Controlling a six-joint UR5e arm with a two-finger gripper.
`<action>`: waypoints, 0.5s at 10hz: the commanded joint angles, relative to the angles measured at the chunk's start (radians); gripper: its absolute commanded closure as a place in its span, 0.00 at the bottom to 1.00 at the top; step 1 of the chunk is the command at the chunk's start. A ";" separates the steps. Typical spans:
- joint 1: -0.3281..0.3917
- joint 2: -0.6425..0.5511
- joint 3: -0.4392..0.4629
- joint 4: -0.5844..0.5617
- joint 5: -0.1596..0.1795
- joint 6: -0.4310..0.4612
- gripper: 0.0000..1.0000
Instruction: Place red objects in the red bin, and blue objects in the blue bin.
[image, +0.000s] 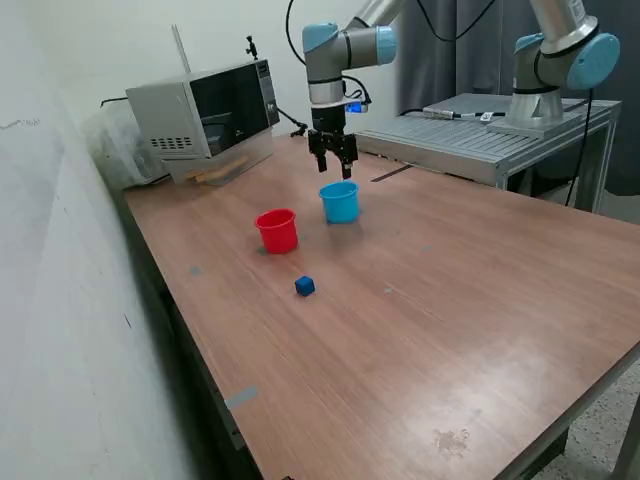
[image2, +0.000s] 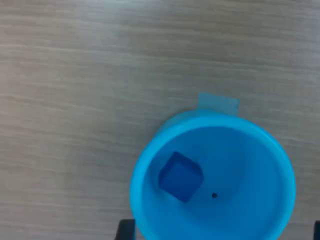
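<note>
My gripper (image: 333, 160) hangs just above the light blue cup (image: 340, 202), open and empty. In the wrist view the light blue cup (image2: 212, 175) holds one dark blue cube (image2: 180, 176) on its floor, and my fingertips (image2: 125, 231) show only as dark corners wide apart on either side of the cup. A second dark blue cube (image: 305, 286) lies on the table in front of the cups. The red cup (image: 277, 230) stands upright beside the blue cup, on the exterior view's left. No red cubes show; the inside of the red cup is hidden.
A grey microwave-like box (image: 205, 115) stands at the back on the exterior view's left. A second arm (image: 560, 60) sits on a metal platform (image: 480, 135) at the back right. A bit of blue tape (image2: 218, 103) lies by the blue cup.
</note>
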 joint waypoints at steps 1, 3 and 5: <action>0.016 -0.091 -0.001 0.006 -0.022 0.011 0.00; 0.078 -0.229 -0.042 0.171 -0.021 0.041 0.00; 0.160 -0.337 -0.117 0.301 -0.022 0.086 0.00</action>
